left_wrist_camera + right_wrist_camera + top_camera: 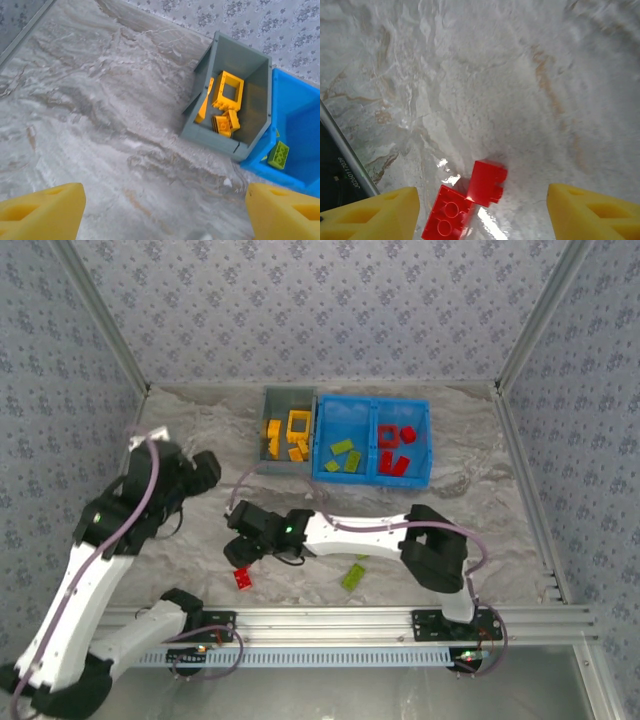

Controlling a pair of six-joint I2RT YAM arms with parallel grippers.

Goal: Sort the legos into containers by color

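Note:
Two red legos lie touching on the table, one [488, 182] leaning on the other [447, 218], whose hollow underside faces up. From above they read as one red patch [241, 579]. My right gripper [482, 215] [243, 540] hangs open just over them, a yellow finger on each side and nothing held. A green lego [353, 576] lies to their right. My left gripper [165, 215] [205, 472] is open and empty over bare table left of the grey container [250, 75] [270, 405], which holds yellow legos [228, 90]. The blue container [372, 405] holds green legos [345, 455] on the left and red ones [397, 450] on the right.
The aluminium rail [330, 620] runs along the near edge by the arm bases. Patterned walls close off the back and both sides. The right arm's elbow [432, 545] rises between the green lego and the right wall.

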